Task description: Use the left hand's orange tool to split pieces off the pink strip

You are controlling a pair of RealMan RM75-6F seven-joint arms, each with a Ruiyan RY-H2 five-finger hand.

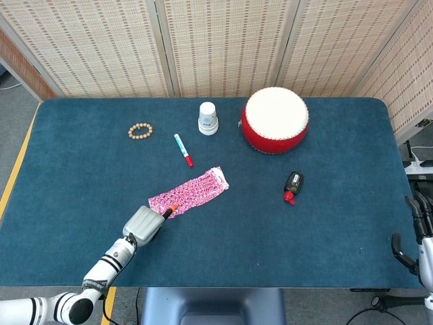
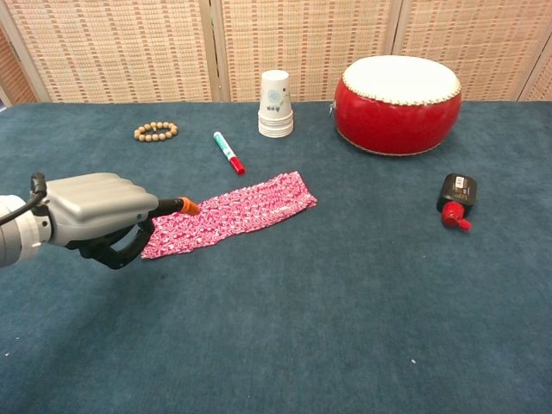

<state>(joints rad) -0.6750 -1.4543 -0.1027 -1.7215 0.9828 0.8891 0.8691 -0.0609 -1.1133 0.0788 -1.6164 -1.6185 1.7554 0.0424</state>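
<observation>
A pink patterned strip (image 1: 190,192) (image 2: 233,217) lies flat near the middle of the blue table, running from lower left to upper right. My left hand (image 1: 143,225) (image 2: 97,216) grips a thin tool with an orange tip (image 1: 170,210) (image 2: 186,205). The tip sits over the strip's left part, close to its surface; contact cannot be judged. My right hand (image 1: 421,233) hangs past the table's right edge, fingers apart and holding nothing. The chest view does not show it.
A red drum (image 1: 275,120) (image 2: 398,92) and stacked paper cups (image 1: 208,118) (image 2: 275,104) stand at the back. A red-capped marker (image 1: 183,149) (image 2: 228,152) and a bead bracelet (image 1: 141,131) (image 2: 156,131) lie beyond the strip. A black and red bottle (image 1: 292,186) (image 2: 455,198) is to the right.
</observation>
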